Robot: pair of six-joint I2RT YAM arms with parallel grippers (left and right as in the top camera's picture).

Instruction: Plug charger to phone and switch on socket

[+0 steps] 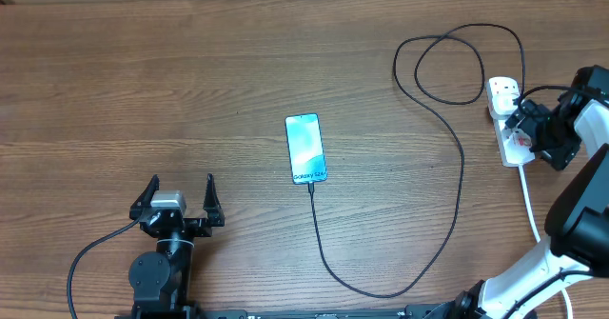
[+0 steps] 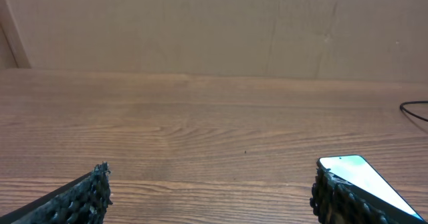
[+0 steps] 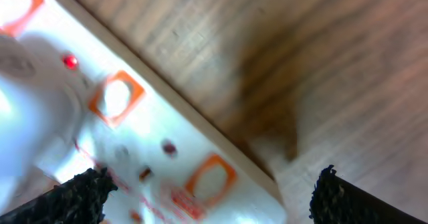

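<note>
The phone lies face up mid-table, its light blue screen lit; the left wrist view catches its top corner. The charger runs as a thin black cable from the phone's lower edge, loops round the front and right, and ends in a white plug at the far end of the socket. My right gripper hovers open just above the socket's near end, where orange-framed switches and a small red dot show. My left gripper stands open and empty at the front left, with the phone to its right.
The socket's thick white cord runs toward the front edge beside my right arm. The charger forms a loose coil at the back right. A plain wall rises behind the table's far edge.
</note>
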